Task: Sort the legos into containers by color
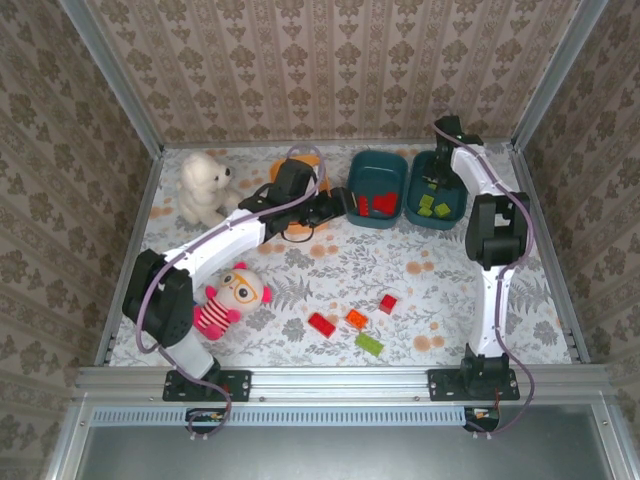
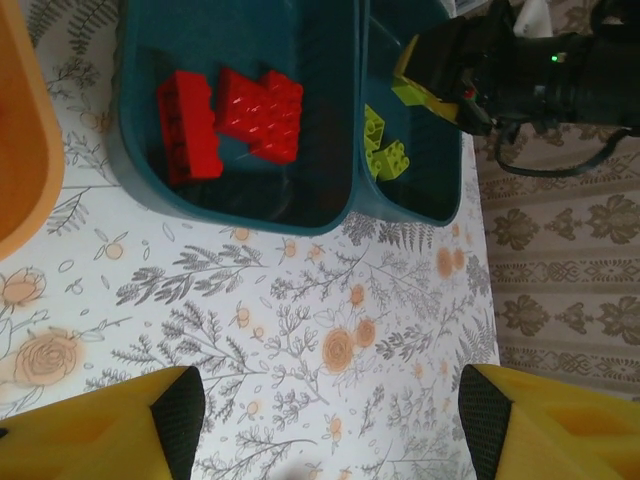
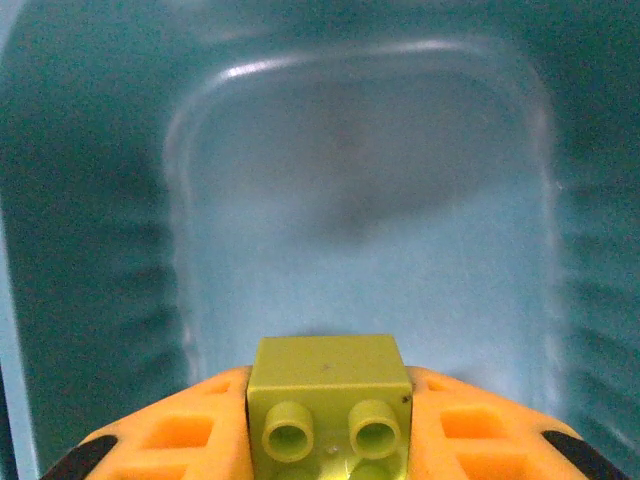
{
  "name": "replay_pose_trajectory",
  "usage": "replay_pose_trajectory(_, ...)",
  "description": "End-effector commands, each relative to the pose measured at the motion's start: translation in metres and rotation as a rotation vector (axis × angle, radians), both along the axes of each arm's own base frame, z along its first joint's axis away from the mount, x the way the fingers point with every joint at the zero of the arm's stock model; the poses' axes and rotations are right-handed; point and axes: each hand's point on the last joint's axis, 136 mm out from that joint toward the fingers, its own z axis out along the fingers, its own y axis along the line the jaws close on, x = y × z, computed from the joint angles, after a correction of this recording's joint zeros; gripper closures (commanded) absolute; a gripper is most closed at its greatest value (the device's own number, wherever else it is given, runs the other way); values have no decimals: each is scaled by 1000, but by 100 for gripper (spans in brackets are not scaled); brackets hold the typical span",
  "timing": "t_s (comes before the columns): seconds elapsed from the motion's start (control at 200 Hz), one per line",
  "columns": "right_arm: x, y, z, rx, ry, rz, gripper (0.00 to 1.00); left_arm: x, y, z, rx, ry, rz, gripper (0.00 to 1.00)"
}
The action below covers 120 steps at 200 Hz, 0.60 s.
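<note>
Right end effector [image 3: 326, 445] grips a light green brick [image 3: 325, 372], studs facing its wrist camera, long axis unclear, over a teal tub [image 3: 90, 200]; left end effector [image 2: 330, 425] stands open.

Along the upper centre of the overhead view sit an orange tub [image 1: 312, 160], a teal tub [image 1: 378, 158] holding red bricks [image 1: 378, 203] and a second teal tub [image 1: 449, 214] holding light green bricks [image 1: 433, 206], while a square red brick [image 1: 388, 303], a long red brick [image 1: 321, 324], an orange brick [image 1: 356, 319] and a green brick [image 1: 369, 344] lie loose at lower centre, and a lime brick [image 3: 327, 385] sits pinched in the right gripper [image 3: 327, 440].

Three tubs [image 1: 385, 168], two plush toys [image 1: 203, 185], four loose bricks [image 1: 322, 323].
</note>
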Motion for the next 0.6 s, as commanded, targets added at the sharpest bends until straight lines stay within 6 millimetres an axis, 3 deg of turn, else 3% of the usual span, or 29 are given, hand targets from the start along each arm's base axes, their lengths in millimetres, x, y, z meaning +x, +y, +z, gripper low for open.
replay_pose_trajectory(0.0, 7, 0, -10, 5, 35, -26, 67, 5, -8, 18, -22, -53, -31, 29)
replay_pose_trajectory(0.175, 14, 4, -23, 28, 57, -18, 60, 5, -6, 15, -3, -51, -28, 29)
replay_pose_trajectory(0.315, 17, 7, -11, 32, 37, -12, 39, 4, -4, 14, 11, -53, -31, 29)
replay_pose_trajectory(0.415, 22, 13, 14, 46, -21, 7, 32, 3, -2, 12, 30, -53, -35, 29)
replay_pose_trajectory(0.595, 26, 33, 91, 76, -182, 61, 30, -9, 7, 4, 100, -56, -82, 29)
